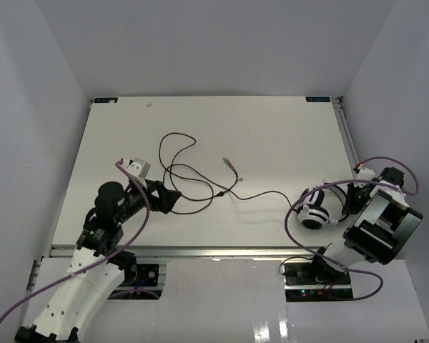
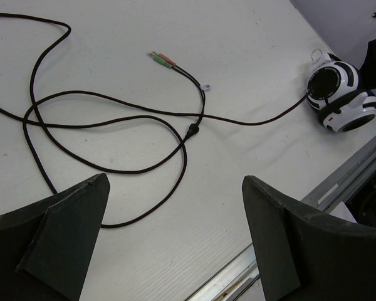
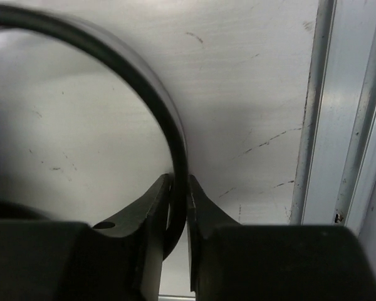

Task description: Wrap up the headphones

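Tabletop (image 1: 272, 128) in white takes most of my overhead view, with grey walls (image 1: 50, 64) around it. I see the left arm (image 1: 93, 250) reaching over the near left part. Its left gripper (image 2: 175, 180) has two dark fingers standing wide apart with nothing between them. The right gripper (image 3: 178, 182) is at the near right corner, beside the metal rail (image 3: 338, 125) of the table edge. Its fingers are pressed together on the thin dark headband (image 3: 144, 81), which rises in an arc from between them in my right wrist view. The headphones (image 1: 316, 213) are on the near right part of the table, just beside this gripper, with one round white-and-black earcup (image 2: 329, 84) turned toward the left arm. From the earcup the thin black cable (image 1: 193, 179) runs left across the table and lies in some loose, crossing loops in front of the left gripper. The cable divides at a small junction (image 2: 193, 130) and ends in two small plugs (image 2: 161, 59), one green and one reddish, lying free near the middle of the table.
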